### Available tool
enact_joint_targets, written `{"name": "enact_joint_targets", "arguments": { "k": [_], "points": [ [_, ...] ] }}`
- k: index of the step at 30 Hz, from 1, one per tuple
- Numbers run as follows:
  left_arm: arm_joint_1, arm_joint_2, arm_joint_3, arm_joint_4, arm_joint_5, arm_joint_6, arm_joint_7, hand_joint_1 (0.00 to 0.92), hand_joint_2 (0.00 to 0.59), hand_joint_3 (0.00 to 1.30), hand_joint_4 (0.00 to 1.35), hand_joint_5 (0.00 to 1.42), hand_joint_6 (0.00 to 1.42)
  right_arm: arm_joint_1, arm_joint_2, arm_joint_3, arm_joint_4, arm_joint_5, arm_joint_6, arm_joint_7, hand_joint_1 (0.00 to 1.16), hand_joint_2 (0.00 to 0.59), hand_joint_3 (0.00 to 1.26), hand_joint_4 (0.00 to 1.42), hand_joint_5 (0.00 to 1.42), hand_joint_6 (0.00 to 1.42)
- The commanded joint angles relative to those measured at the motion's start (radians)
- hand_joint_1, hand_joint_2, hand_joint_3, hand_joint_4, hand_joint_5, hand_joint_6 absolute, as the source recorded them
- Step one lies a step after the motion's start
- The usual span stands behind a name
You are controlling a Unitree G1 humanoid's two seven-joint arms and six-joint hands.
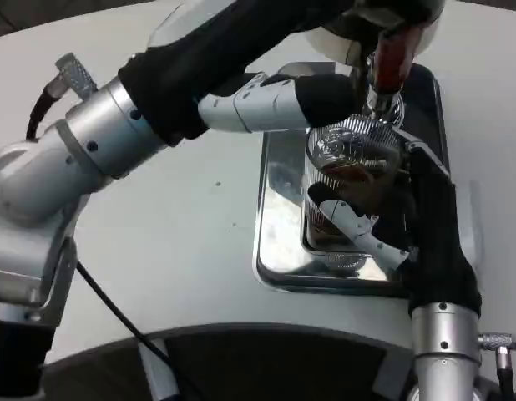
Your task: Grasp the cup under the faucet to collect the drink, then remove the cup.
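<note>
The right robot hand [371,230] grips the cup [351,180], brown drink inside, under the faucet [388,63]. The left robot hand [304,100] reaches the faucet; its grip can't be made out.

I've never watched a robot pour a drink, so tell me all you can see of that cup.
The cup is clear, ribbed plastic by its look, standing upright above a shiny metal tray. Brown drink fills its lower part. It sits right under the faucet, whose handle is dark red. The right hand grips it, white and black fingers wrapped round its side. The left hand reaches toward the faucet above it.
</note>
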Motion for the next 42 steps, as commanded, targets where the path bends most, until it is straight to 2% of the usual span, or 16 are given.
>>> {"name": "enact_joint_targets", "arguments": {
  "k": [1, 8, 25, 42],
  "points": [
    [0.075, 0.023, 0.03, -0.054, -0.014, 0.031, 0.018, 0.0, 0.025, 0.16, 0.19, 0.27, 0.26, 0.02, 0.015, -0.002, -0.011, -0.004, -0.05, -0.03, 0.79, 0.256, 0.52, 0.61, 0.69, 0.4],
    [0.178, 0.043, 0.066, -0.117, -0.019, 0.067, 0.047, 0.0, 0.025, 0.16, 0.19, 0.27, 0.26, 0.027, 0.013, -0.007, -0.016, -0.005, -0.072, -0.048, 0.8, 0.243, 0.58, 0.66, 0.78, 0.49],
    [0.349, 0.049, 0.117, -0.232, -0.04, 0.127, 0.094, 0.0, 0.026, 0.18, 0.21, 0.28, 0.27, 0.044, 0.0, -0.041, -0.04, -0.005, -0.113, -0.068, 0.82, 0.223, 0.7, 0.81, 0.99, 0.77],
    [0.447, 0.075, 0.142, -0.266, -0.028, 0.12, 0.103, 0.0, 0.025, 0.18, 0.22, 0.29, 0.27, 0.063, -0.029, -0.059, -0.067, -0.008, -0.113, -0.053, 0.84, 0.216, 0.73, 0.86, 1.09, 0.9]
  ]
}}
